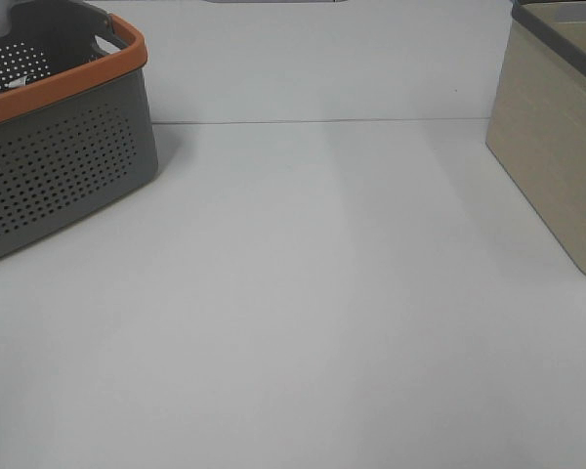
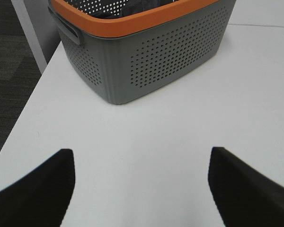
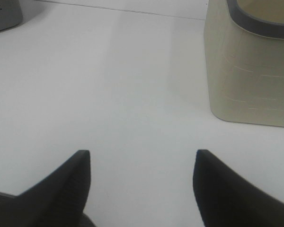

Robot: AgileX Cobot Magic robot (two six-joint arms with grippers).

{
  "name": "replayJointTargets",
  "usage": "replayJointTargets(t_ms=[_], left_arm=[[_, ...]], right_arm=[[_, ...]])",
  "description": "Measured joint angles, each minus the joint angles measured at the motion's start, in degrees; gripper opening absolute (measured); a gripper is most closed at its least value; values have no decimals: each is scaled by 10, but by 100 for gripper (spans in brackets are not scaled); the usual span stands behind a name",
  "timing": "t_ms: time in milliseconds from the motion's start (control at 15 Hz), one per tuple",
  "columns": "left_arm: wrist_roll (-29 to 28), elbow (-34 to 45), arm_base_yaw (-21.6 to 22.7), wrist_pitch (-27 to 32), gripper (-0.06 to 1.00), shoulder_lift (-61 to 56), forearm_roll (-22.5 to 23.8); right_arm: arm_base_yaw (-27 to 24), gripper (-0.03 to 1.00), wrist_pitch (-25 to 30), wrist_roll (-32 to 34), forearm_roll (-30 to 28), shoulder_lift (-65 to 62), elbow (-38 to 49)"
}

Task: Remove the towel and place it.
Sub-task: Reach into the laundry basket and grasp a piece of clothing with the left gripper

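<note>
A grey perforated basket with an orange rim stands at the table's far left. In the left wrist view the basket is close ahead. Just inside its rim lies a dark shape, apparently the towel, mostly hidden by the wall. My left gripper hovers over the white table short of the basket, open and empty. My right gripper is also open and empty above the table, with the beige bin off to one side. Neither gripper appears in the exterior high view.
A beige bin with a dark grey rim stands at the far right, and it also shows in the right wrist view. The white table stretches between basket and bin. Its edge and dark floor lie beside the basket.
</note>
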Motion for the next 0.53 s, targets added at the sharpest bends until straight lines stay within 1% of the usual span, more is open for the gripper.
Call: replayJointTargets(t_ms=[133, 533], left_arm=[[-1, 0, 0, 0, 73, 0, 0], [-1, 0, 0, 0, 73, 0, 0]], right_arm=[[0, 63, 0, 0, 15, 0, 0], [0, 63, -1, 0, 15, 0, 1]])
